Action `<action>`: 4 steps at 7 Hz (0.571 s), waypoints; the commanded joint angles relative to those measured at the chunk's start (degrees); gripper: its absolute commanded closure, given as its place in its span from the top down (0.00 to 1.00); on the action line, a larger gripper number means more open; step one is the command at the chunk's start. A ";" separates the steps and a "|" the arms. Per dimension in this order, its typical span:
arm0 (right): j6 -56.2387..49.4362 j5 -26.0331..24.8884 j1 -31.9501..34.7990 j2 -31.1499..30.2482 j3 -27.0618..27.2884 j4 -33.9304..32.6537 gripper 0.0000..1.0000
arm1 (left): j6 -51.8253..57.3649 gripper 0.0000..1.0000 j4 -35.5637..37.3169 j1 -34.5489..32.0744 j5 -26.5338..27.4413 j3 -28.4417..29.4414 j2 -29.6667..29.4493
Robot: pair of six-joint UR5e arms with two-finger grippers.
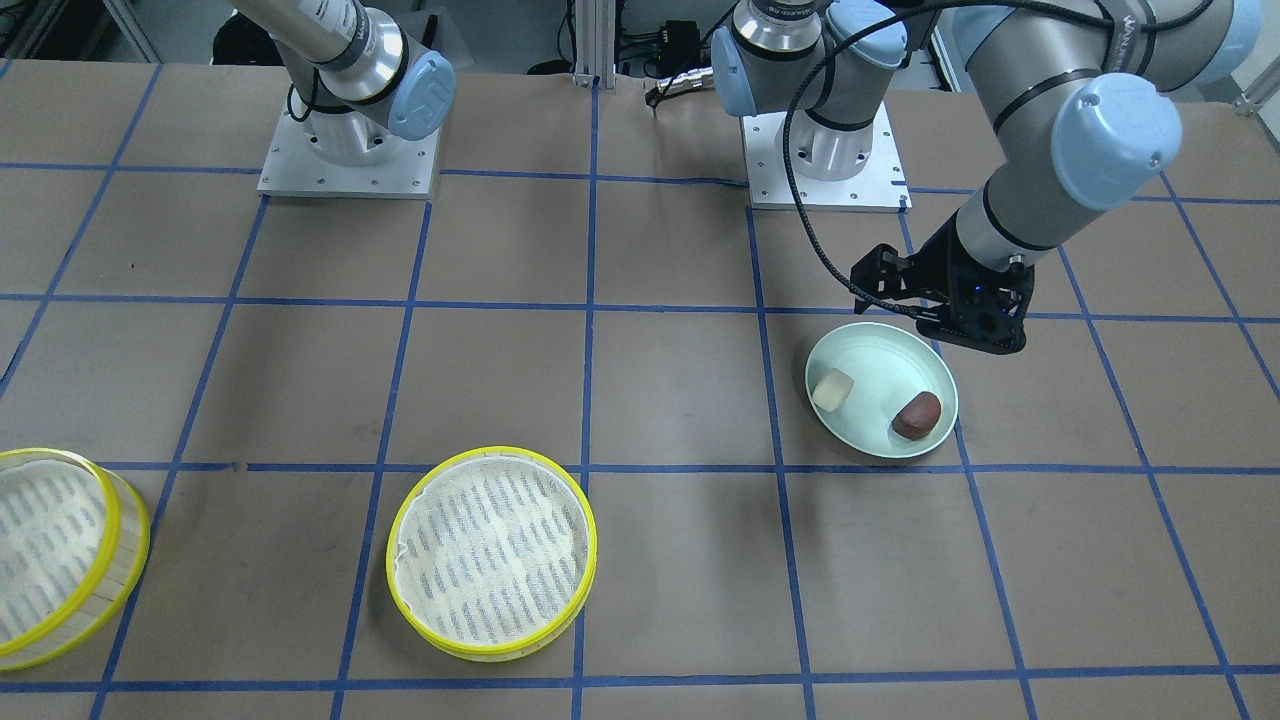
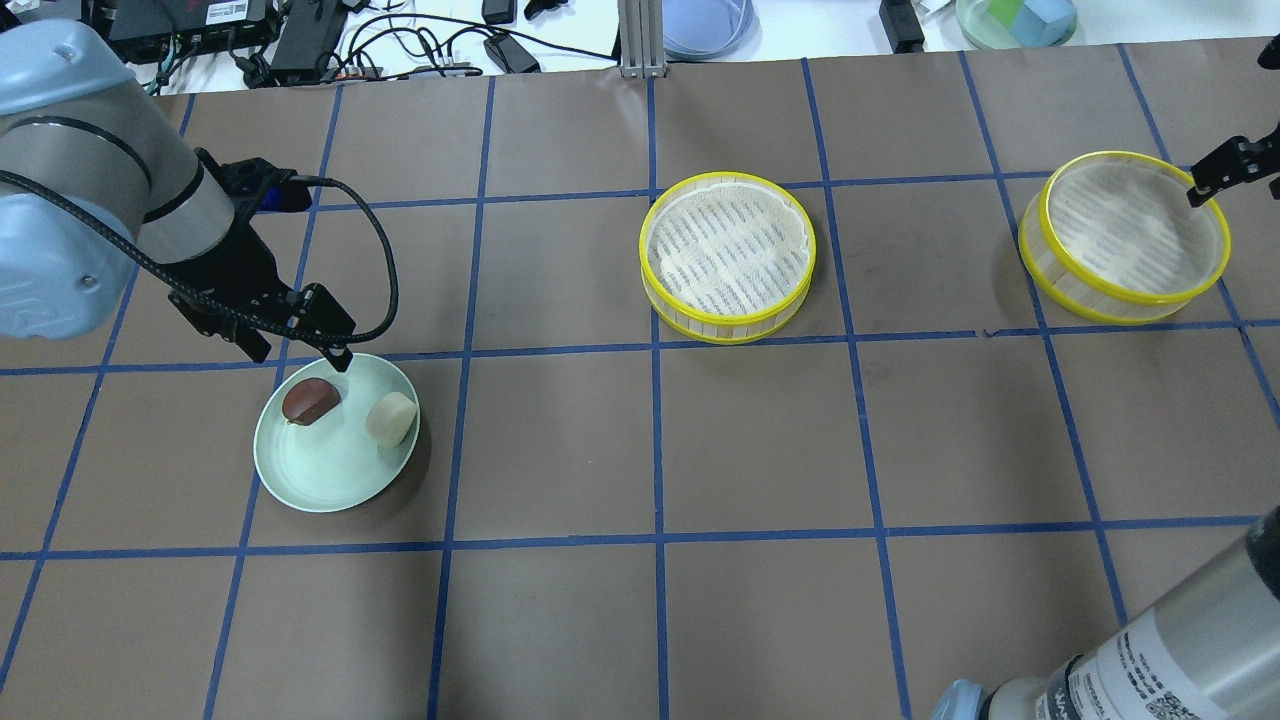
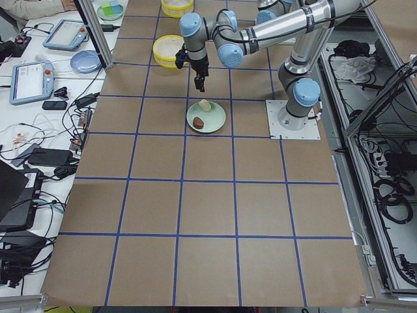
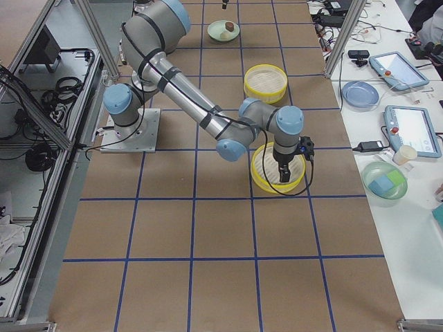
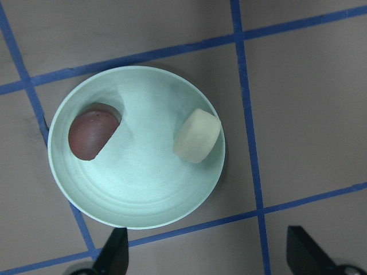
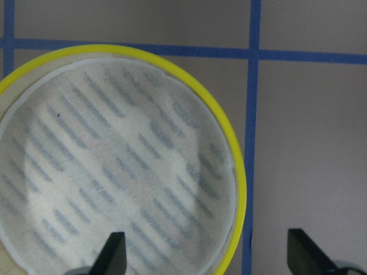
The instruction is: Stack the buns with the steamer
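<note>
Here, the left gripper (image 5: 209, 253) hovers with fingers spread by the edge of a mint-green plate (image 5: 143, 197) holding a cream-white bun (image 5: 197, 136) and a reddish-brown bun (image 5: 92, 133). The right gripper (image 6: 207, 252), also spread wide, hangs over one yellow-rimmed steamer tray (image 6: 239, 172); the second tray (image 2: 725, 320) sits apart, mid-table.

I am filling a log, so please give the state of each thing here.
Cream bun: on plate, not held.
Brown bun: on plate, not held.
Plate: holds both buns.
Middle tray: empty.
End tray: empty.
Left fingers: open, empty.
Right fingers: open, empty.
</note>
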 commanded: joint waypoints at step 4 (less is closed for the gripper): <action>-5.15 1.36 -2.35 5.68 -0.69 -3.33 0.72 | 9.43 0.91 6.93 0.02 -0.56 -2.44 -10.21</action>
